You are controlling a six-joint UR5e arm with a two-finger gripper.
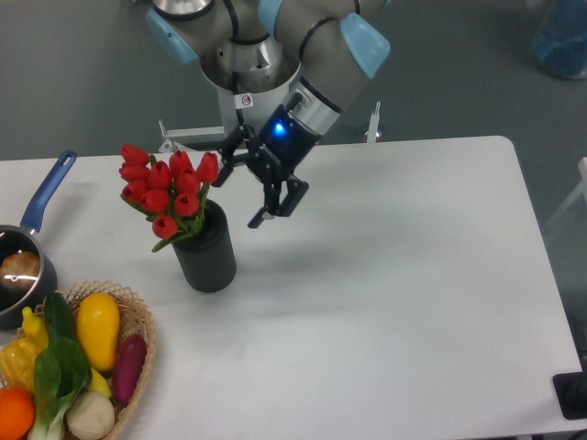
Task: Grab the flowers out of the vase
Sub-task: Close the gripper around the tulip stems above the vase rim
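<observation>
A white rectangular table [394, 312] carries a dark grey ribbed cylindrical vase [207, 251] at left of centre. At its left edge sit a steel saucepan with a blue handle [27, 247] and, nearer the front corner, a wicker basket of colourful vegetables [138, 353].

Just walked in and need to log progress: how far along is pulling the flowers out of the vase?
Nothing is lifted yet: the flowers sit in the vase. In hand: the gripper hangs just beside the blooms, jaws open and empty. Left: close on the bunch and lift it clear.
</observation>
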